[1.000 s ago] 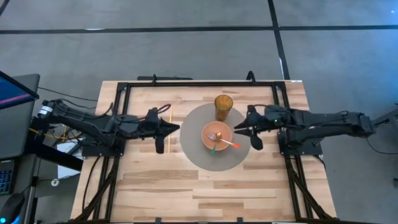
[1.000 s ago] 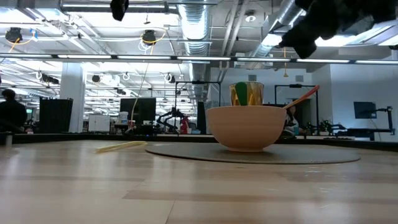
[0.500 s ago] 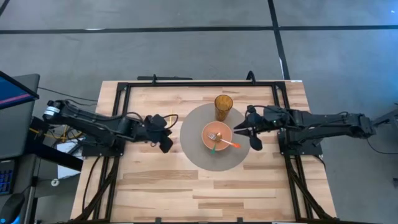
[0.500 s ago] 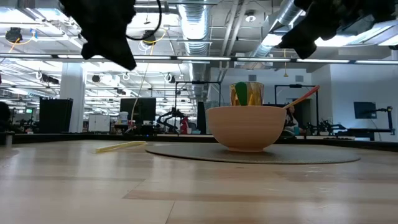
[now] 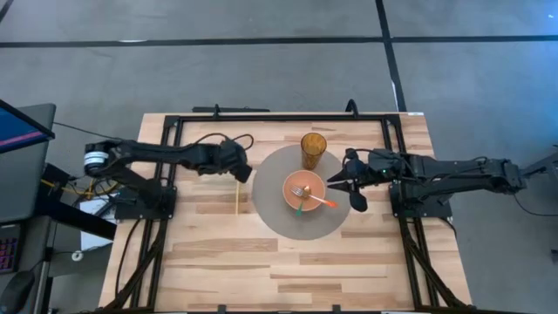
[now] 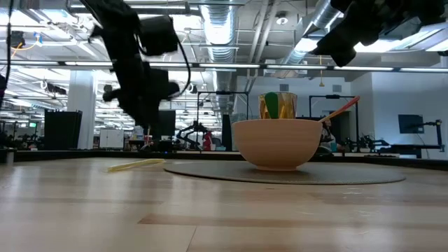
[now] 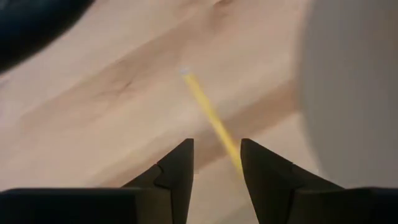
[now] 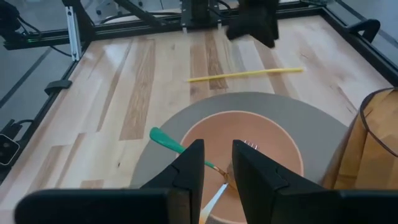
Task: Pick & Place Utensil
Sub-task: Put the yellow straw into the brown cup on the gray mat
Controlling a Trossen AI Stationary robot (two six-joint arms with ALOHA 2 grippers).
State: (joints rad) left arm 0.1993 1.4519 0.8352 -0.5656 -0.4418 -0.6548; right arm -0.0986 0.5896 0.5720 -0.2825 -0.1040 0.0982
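Left wrist view only: left gripper (image 7: 216,163) fingers parted narrowly, empty, straddling the yellow stick (image 7: 211,121) flat on the wooden table (image 7: 99,112). High view, centre-left: stick (image 5: 237,185) just beside the grey mat (image 5: 272,214). Right gripper (image 8: 214,171) slightly open, empty, over the orange bowl (image 8: 273,146) holding fork (image 5: 301,191) and green-handled utensil (image 8: 163,140). Amber cup (image 5: 313,150) above it on the mat.

left tool (image 7: 216,163) | fingers parted (narrow gap) | over yellow stick (image 7: 211,120) | on wooden table (image 7: 112,93)
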